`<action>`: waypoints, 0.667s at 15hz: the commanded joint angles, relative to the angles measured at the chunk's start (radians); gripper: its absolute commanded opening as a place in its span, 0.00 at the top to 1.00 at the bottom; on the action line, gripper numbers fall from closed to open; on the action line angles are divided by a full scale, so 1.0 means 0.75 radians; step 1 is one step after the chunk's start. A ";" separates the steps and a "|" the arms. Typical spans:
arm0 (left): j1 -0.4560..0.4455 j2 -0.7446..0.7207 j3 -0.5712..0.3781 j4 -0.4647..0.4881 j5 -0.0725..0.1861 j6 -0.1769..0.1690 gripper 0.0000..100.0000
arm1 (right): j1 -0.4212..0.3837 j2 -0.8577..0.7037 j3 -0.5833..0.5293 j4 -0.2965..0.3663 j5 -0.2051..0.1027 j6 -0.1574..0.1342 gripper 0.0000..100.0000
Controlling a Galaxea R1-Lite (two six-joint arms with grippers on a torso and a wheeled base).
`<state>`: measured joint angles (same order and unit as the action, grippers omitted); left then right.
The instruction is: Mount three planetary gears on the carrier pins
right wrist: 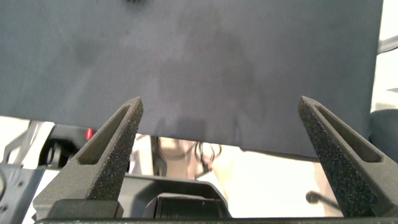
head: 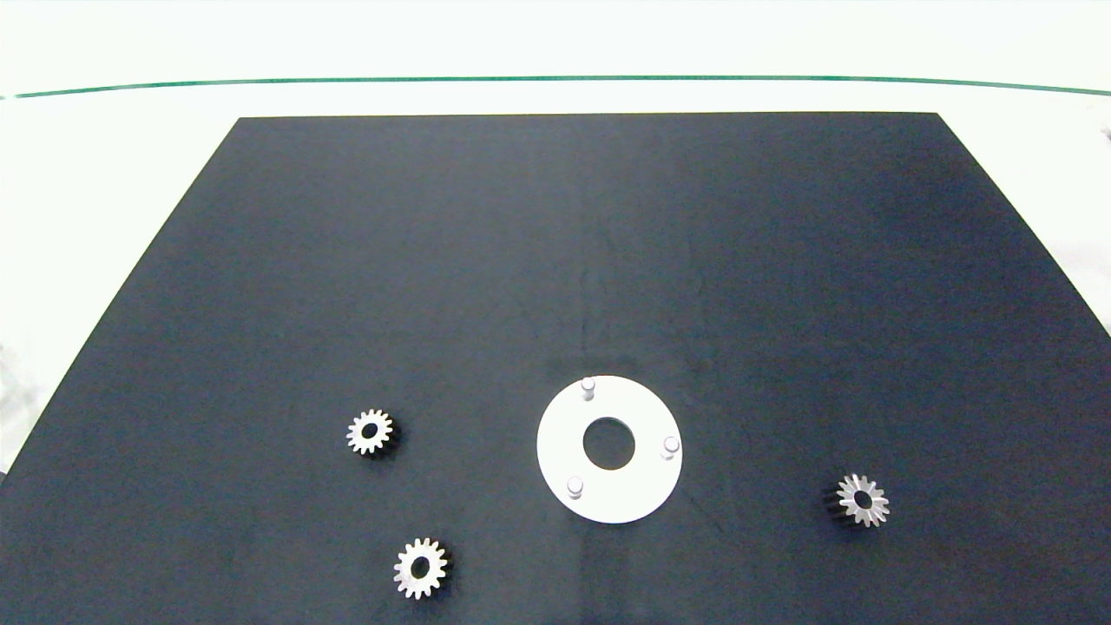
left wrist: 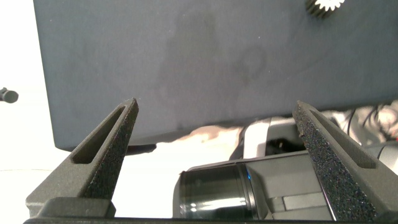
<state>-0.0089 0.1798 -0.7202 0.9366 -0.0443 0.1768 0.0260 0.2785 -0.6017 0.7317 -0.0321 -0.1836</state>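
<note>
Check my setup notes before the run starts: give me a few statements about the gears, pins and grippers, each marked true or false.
1. All three planetary gears lie flat on the dark mat, none on a pin. True.
2. Two gears, one and another, lie on the left arm's side of the white disc. True.
3. The third gear rests against the disc. False: it lies well apart from it, on the right arm's side.
4. The disc carries four carrier pins. False: three, at and.
5. The left gripper holds a gear. False: its fingers are open and empty, as are the right gripper's.
</note>
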 commanded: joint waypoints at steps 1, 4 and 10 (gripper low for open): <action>-0.006 0.212 -0.050 0.007 -0.004 0.028 0.00 | 0.041 0.330 -0.061 0.006 0.004 -0.005 0.00; -0.066 0.355 -0.122 0.003 -0.006 0.020 0.00 | 0.037 0.520 -0.092 -0.008 0.018 0.006 0.00; -0.064 0.564 -0.126 -0.067 -0.019 -0.017 0.00 | 0.029 0.819 -0.106 -0.172 0.014 0.065 0.00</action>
<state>-0.0562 0.5521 -0.8153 0.8817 -0.0572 0.1645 0.0474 0.8049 -0.6791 0.6128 -0.0183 -0.1457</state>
